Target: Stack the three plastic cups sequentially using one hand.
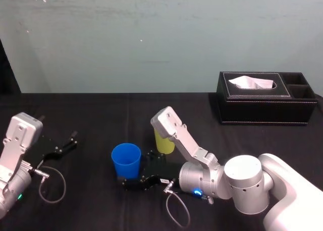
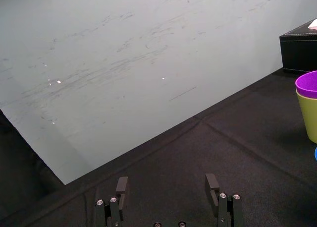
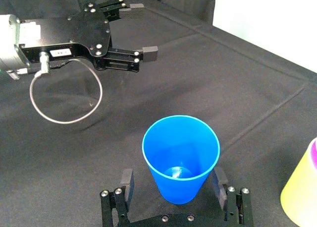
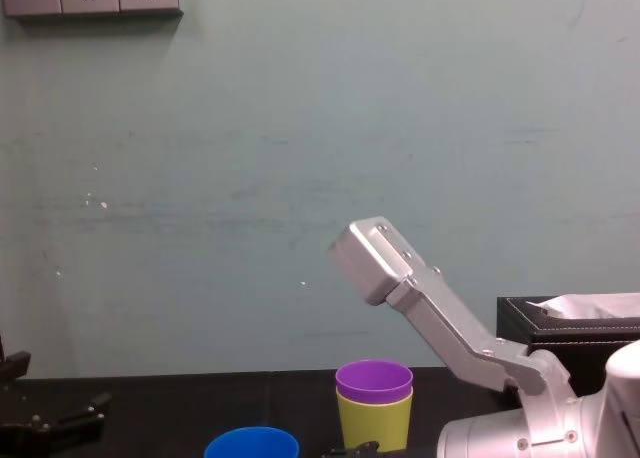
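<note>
Blue cup (image 3: pixel 181 157) is standing upright on the black table (image 1: pixel 91 110), mouth up. Right gripper (image 3: pixel 172 177) is sitting low around its base, jaws spread wide, one on each side with small gaps showing, gripping nothing. Purple cup (image 4: pixel 374 380) is sitting nested in the yellow cup (image 4: pixel 374 420), just beside the blue one. Left gripper (image 2: pixel 167 183) is resting parked at the table's left, jaws apart, empty. White label (image 3: pixel 60 52) on its body is coming through too small to read. Tissue box (image 1: pixel 262 97) is sitting back right.
</note>
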`<state>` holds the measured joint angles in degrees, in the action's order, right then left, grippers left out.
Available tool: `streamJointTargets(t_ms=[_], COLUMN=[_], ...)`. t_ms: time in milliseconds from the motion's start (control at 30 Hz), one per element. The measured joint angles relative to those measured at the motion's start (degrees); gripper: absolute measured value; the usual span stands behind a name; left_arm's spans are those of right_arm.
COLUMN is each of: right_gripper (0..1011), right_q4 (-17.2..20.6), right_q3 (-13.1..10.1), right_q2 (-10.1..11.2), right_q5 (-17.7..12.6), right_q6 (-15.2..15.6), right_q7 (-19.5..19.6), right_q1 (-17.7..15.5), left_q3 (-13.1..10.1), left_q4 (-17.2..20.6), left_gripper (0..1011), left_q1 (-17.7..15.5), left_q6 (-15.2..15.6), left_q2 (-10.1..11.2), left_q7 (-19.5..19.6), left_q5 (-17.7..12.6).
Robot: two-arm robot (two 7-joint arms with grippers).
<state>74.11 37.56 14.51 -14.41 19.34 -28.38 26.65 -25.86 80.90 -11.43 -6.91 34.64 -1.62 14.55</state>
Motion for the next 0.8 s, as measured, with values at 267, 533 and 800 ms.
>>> streamJointTargets(t_ms=[267,533,800], right_gripper=[1003,1003,1003], right_q4=[-1.8,-3.14,-4.03], right_q3=[0.11,0.02,-0.03], right_q2=[-0.88,-1.6,-2.18], right_q5=[0.52,0.88,1.25], right_q6=[-0.97,-1.79,-2.27], right_q7=[-0.2,-0.5,-0.55], right_q1=[0.44,0.86,0.89], left_q3=[0.0,0.0,0.0], left_q4=[0.0,0.0,0.0], left_gripper=[1000,1000,1000], left_q1=[0.0,0.0,0.0], left_q6=[0.0,0.0,0.0], left_q2=[0.0,0.0,0.0], left_q7=[0.0,0.0,0.0], left_q5=[0.0,0.0,0.0])
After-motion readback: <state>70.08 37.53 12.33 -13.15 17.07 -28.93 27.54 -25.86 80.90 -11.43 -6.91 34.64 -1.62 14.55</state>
